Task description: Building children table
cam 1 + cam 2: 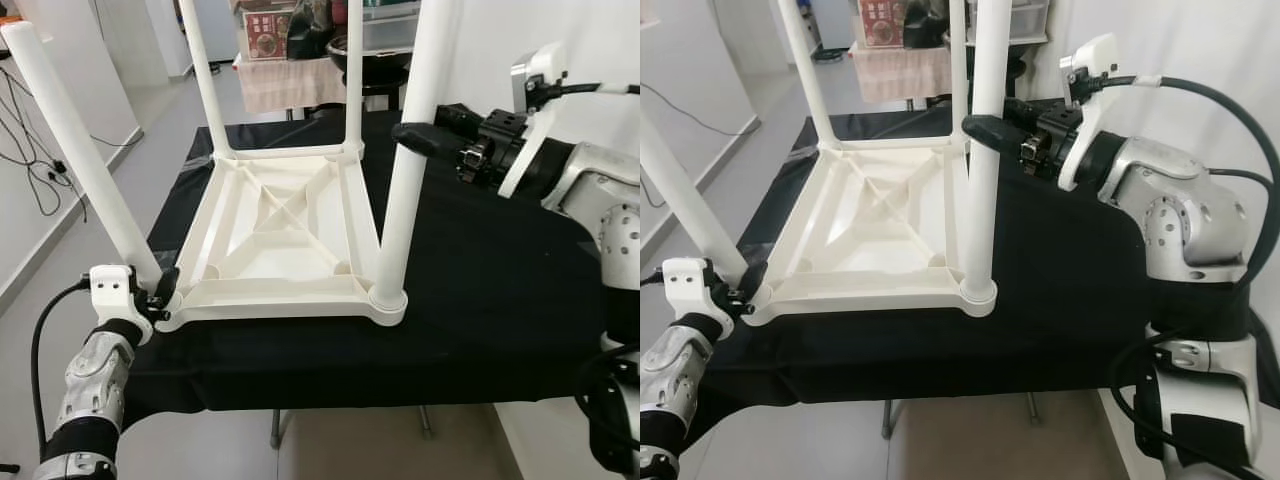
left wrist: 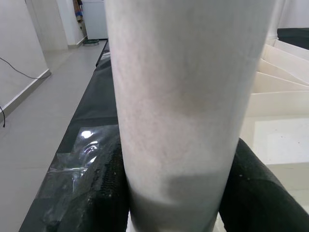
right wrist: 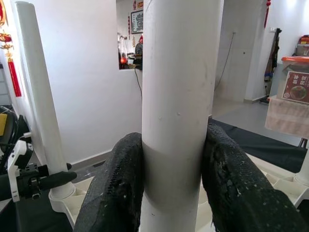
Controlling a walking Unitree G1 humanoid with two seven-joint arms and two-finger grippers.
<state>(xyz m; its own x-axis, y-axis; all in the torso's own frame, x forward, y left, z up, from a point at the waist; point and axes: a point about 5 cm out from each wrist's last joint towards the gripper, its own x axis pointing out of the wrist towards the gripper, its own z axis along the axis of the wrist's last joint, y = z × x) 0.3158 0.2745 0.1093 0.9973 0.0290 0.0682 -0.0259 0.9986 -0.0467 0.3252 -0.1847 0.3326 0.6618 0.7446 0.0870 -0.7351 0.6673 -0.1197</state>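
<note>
A work table draped in black cloth [image 1: 500, 300] stands on a pale tiled floor, and a white plastic children's table [image 1: 280, 240] is laid upside down on it. The left gripper [image 1: 160, 292] is closed round the near-left leg [image 1: 75, 150] just above its corner socket, its fingers [image 2: 251, 193] pressed to both sides. The right gripper [image 1: 415, 135] is clamped on the near-right leg [image 1: 410, 160] partway up. Two further legs are seated at the far corners.

White ribbed plastic tabletop [image 1: 280, 240] with plain white round legs [image 1: 400, 200] lies on a plain black cloth [image 1: 480, 290]; black-fingered grippers, silver arms.
</note>
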